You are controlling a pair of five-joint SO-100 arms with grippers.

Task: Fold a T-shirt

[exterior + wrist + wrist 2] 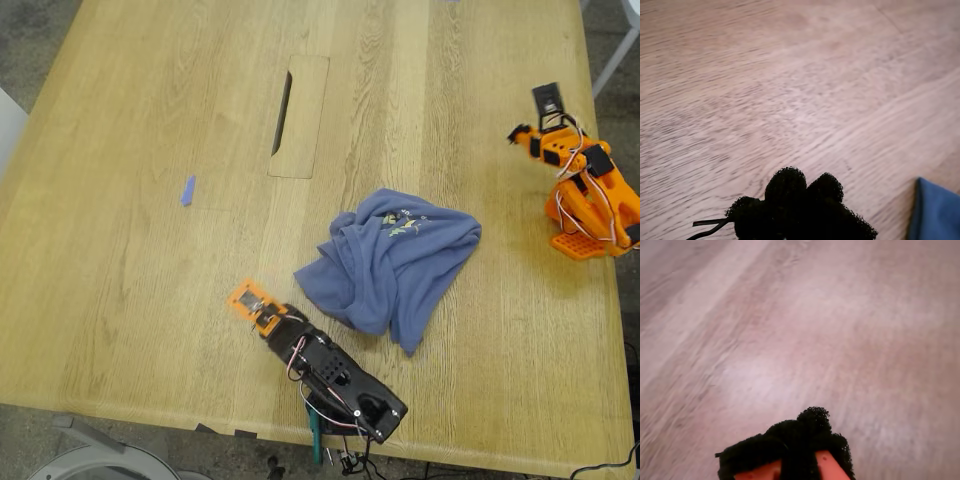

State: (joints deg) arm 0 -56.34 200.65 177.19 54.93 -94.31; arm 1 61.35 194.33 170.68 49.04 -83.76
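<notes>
The slate-blue cotton T-shirt lies crumpled in a heap on the light wooden counter, its small green-and-yellow print facing up. My first gripper hangs above bare wood, jaws together, a blue cloth edge beside it. My second gripper also has its jaws together, over bare wood. A small blue scrap lies well apart, toward the exterior view's left.

My first gripper has its black foam pads pressed together, holding nothing. In the exterior view its black arm lies low from 6 o'clock, orange gripper aimed at 10 o'clock. My second gripper is likewise closed and empty. Its orange arm sits folded at 3 o'clock.
</notes>
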